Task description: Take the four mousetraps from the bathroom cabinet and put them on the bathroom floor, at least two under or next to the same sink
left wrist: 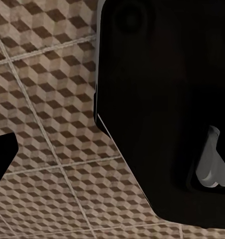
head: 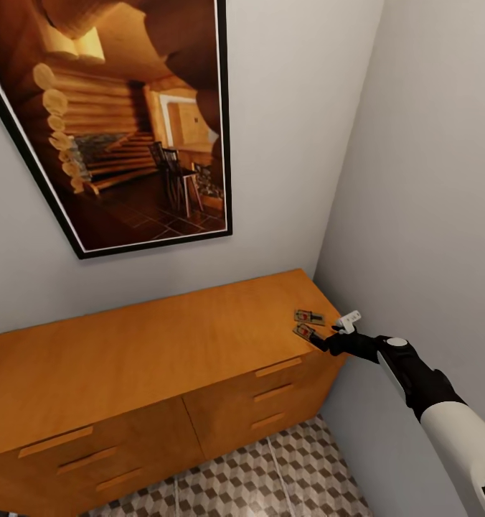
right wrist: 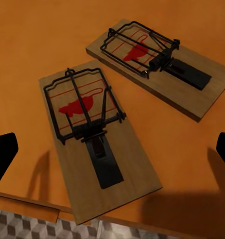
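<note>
Two mousetraps lay on top of the orange-brown cabinet (head: 163, 345) at its far right corner, close together but apart: the nearer mousetrap (right wrist: 95, 139) at the front edge, slightly overhanging it, the farther mousetrap (right wrist: 157, 64) just behind. The right gripper (head: 327, 339) hovered at the nearer trap, jaws spread wide, grasping nothing. The left gripper (left wrist: 192, 149) hung over the cube-patterned bathroom floor (left wrist: 47, 149); its state could not be told. A framed picture (head: 120, 122) hung above.
</note>
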